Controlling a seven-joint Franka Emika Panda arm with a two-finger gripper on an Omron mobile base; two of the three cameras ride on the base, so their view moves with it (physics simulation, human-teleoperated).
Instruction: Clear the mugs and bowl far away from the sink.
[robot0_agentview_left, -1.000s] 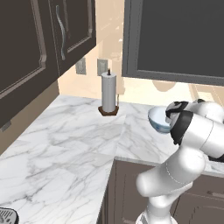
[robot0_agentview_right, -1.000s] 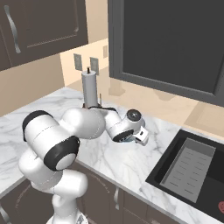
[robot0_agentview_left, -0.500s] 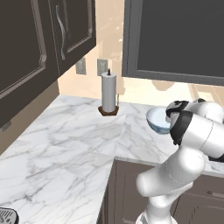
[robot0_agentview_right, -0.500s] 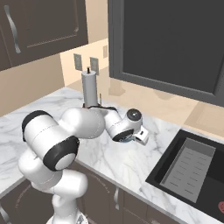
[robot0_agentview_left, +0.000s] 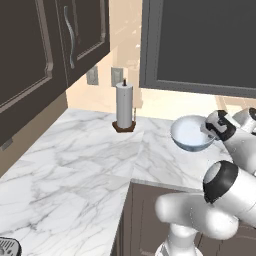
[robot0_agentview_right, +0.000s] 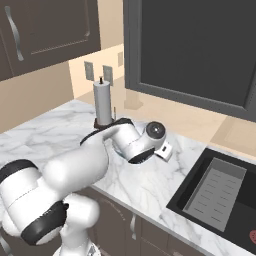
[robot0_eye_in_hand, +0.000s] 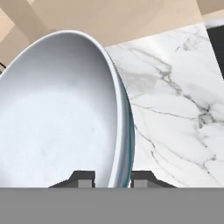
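The bowl (robot0_agentview_left: 191, 133), pale blue-grey outside and whitish inside, hangs tilted just above the marble counter (robot0_agentview_left: 85, 150). My gripper (robot0_agentview_left: 209, 131) grips it at its right rim. In the hand view the bowl (robot0_eye_in_hand: 57, 113) stands on edge, and my gripper (robot0_eye_in_hand: 113, 177) is shut on its rim, with one dark fingertip inside and one outside. The black sink (robot0_agentview_right: 241, 201) with its ribbed grey tray lies to the right of the arm. The mugs are out of view.
A paper towel roll (robot0_agentview_left: 124, 106) on a dark base stands at the back of the counter by the wall. Dark upper cabinets (robot0_agentview_left: 45, 45) hang over the left and back. The counter's front edge (robot0_agentview_left: 150, 183) runs just ahead of the arm.
The jaws have closed on the bowl's rim. The bowl has shifted slightly up and to the right with the hand.
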